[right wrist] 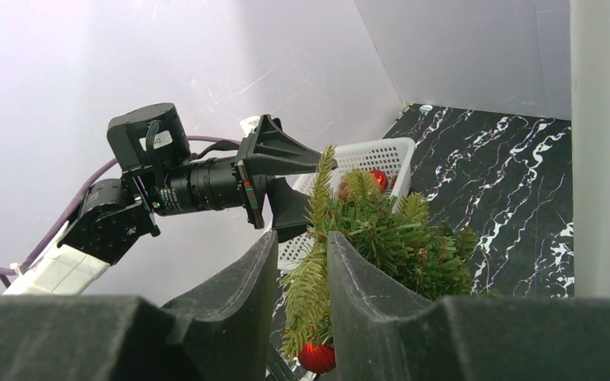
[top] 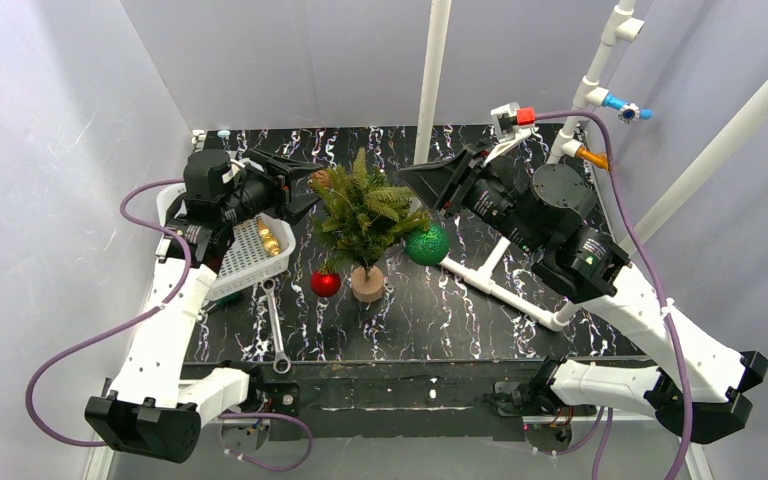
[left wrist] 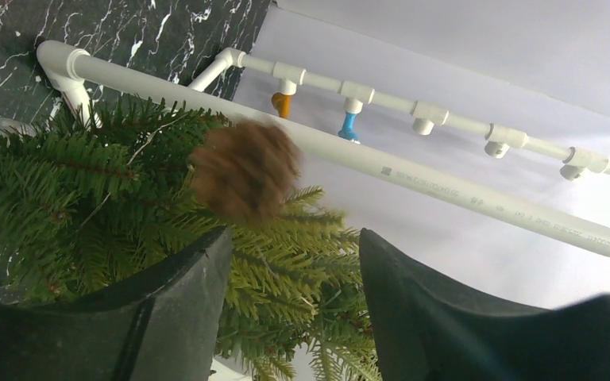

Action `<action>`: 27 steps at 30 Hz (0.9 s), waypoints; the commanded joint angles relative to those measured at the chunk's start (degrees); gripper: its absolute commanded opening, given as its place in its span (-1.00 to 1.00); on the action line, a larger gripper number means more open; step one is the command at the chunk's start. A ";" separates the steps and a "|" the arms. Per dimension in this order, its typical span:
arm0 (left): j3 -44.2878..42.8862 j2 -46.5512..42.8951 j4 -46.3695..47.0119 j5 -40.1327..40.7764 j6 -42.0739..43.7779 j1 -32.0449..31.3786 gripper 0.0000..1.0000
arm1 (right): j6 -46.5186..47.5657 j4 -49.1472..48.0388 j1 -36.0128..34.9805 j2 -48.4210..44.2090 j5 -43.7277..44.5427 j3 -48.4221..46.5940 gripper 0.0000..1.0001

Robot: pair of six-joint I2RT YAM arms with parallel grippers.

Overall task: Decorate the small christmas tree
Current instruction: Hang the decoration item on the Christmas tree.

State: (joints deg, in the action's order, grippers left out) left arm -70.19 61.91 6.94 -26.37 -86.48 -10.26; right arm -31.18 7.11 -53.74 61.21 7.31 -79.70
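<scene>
Black fingers of the right gripper (right wrist: 298, 238) stand apart beside the small christmas tree (top: 365, 215), while the left gripper (left wrist: 294, 238) stands spread below a brown pine cone (left wrist: 245, 181). A white basket (top: 245, 264) beside the left gripper holds gold ornaments (top: 268, 238). The bushy green tree stands upright mid-table, a red ball (top: 325, 283) and a green ball (top: 426, 244) by its lower branches.

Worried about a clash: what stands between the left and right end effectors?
The small christmas tree, a brown pine cone on its left-arm side; the top external view shows it.
</scene>
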 commanded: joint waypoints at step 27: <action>-10.14 -14.00 -36.58 17.58 35.61 -0.11 0.97 | 0.79 13.39 -0.06 -16.33 11.26 11.44 -0.19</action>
State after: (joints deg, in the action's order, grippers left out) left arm -77.71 50.50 -17.61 -13.96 -61.98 -10.26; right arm -31.11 13.72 -53.74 50.24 12.10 -70.63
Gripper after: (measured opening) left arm 0.981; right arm 0.395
